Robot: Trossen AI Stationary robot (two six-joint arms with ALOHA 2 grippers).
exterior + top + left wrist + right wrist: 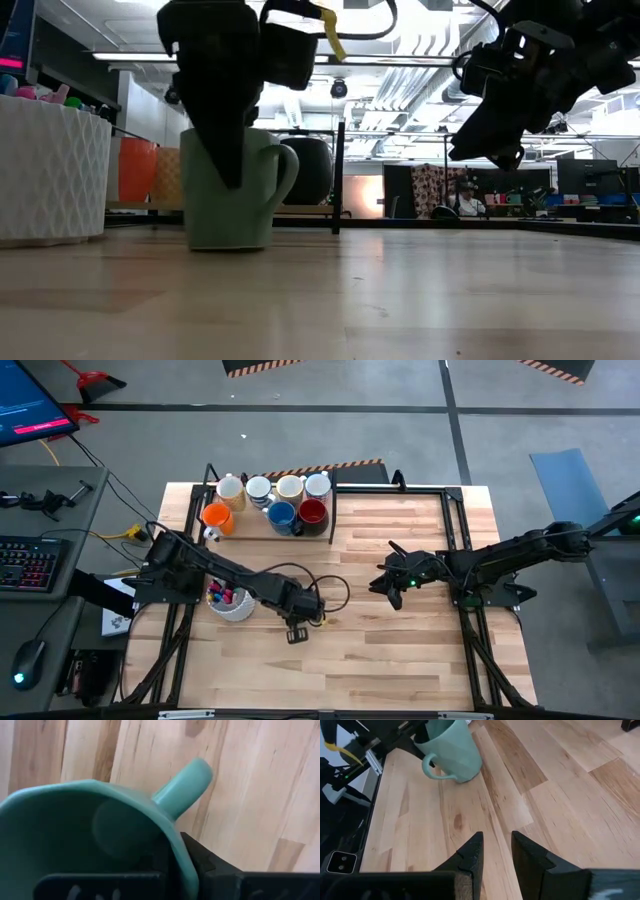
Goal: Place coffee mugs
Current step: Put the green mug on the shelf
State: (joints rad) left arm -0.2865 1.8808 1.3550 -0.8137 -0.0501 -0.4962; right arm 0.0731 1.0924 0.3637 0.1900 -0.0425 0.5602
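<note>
A green coffee mug (235,195) stands upright on its base on the wooden table (400,650), left of the middle, its handle (185,785) sticking out sideways. My left gripper (222,120) comes down on it from above and is shut on its wall; in the high view the gripper (303,606) covers the mug. My right gripper (497,850) hovers open over the table's right half (392,582), nothing between its fingers, with the green mug (457,752) ahead of it. My left gripper pinches the green mug's wall at the rim (175,855), a short way round from the handle. One finger (100,885) is inside the mug and the other (215,870) outside. The fingers point steeply down. The mug stands upright on the table.
Several more mugs, among them orange (217,517), blue (281,515) and dark red (312,513), stand grouped on a dark-framed tray (330,530) at the far edge. A white perforated pen holder (232,603) with markers stands just left of my left gripper.
</note>
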